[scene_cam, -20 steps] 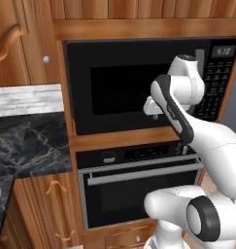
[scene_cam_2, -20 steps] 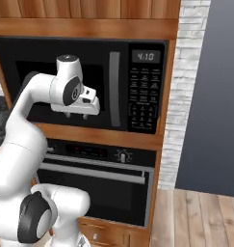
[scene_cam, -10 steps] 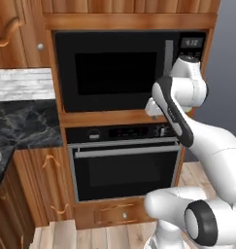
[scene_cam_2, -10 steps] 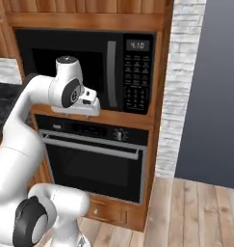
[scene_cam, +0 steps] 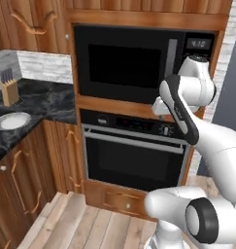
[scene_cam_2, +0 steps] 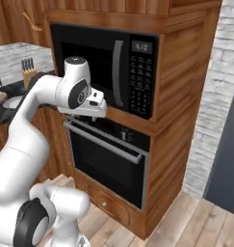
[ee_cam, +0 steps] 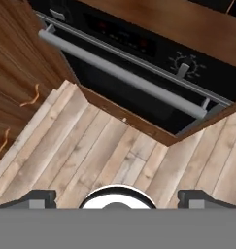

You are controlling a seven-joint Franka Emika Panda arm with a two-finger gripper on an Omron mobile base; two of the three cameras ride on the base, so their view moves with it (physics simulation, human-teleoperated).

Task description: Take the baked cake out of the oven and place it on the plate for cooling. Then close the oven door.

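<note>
Since half a second ago our base drove; we now see the plate [scene_cam: 11, 120] on the counter [scene_cam: 51, 104]. Oven door [scene_cam: 134, 163] is closed; claw [ee_cam: 114, 197] is spread open.

Warm wooden cabinets [scene_cam: 22, 29] with curved handles surround a tall wooden housing that holds a black microwave [scene_cam: 139, 63] with a keypad. A dark marbled counter [scene_cam: 46, 99] runs along the left, with a knife block [scene_cam: 8, 87] at the back under pale stone tiling. The floor [ee_cam: 105, 155] is light wooden planks, and a whitish brick wall [scene_cam_2: 212, 101] stands to the right.
</note>
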